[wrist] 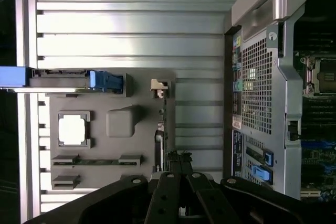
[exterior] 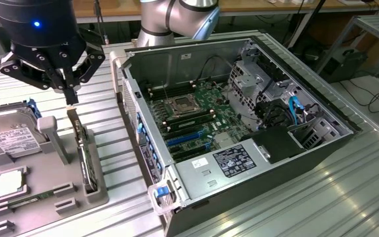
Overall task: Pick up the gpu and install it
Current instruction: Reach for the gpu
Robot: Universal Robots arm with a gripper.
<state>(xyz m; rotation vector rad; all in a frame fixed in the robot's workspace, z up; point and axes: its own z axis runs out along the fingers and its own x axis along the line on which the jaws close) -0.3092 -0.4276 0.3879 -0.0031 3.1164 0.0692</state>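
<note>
Shut and empty, the black claw (exterior: 71,98) hovers above the pale bracket end of the thin flat dark expansion card (exterior: 84,153) directly beneath, standing edgewise in the grey plastic holder (exterior: 51,173) for top access.

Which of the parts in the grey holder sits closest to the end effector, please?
The gpu, the thin dark card standing on edge just below the end effector; the hard drive and processor lie farther to the exterior view's left.

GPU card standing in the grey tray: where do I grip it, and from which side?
Probably pinch the thin dark GPU card across its flat faces at the top edge, coming straight down: it stands on edge in a slot of the grey plastic tray.
</note>
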